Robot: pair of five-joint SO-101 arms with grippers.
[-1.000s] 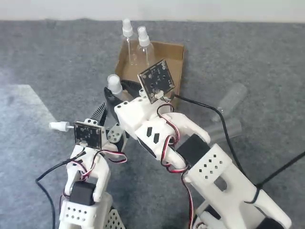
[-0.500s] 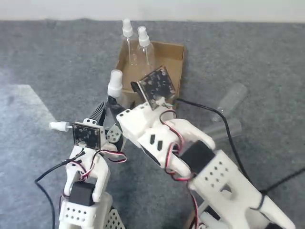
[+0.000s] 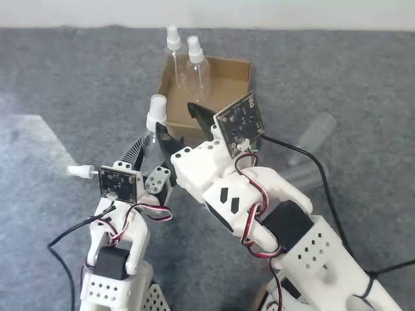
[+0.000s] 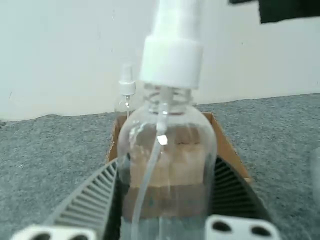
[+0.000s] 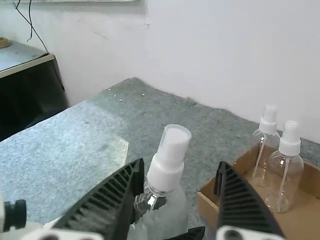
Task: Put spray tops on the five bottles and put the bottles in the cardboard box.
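Left tool (image 4: 165,200) clamps bottle (image 4: 170,150) | base cut off | right tool (image 5: 179,172) spread

The bottle (image 4: 167,150) is clear, with a white spray top (image 4: 172,55). The cardboard box (image 3: 228,87) is plain brown. The tabletop (image 3: 78,78) is mottled grey. The left arm (image 3: 120,246) and right arm (image 3: 259,194) are white, with red and black wires (image 3: 249,223); the right arm's fingers (image 5: 107,200) are black and ribbed.

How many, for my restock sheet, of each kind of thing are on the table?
Bottle with spray top: 3
Bottle without top: 2
Loose spray top: 1
Cardboard box: 1
Total: 7
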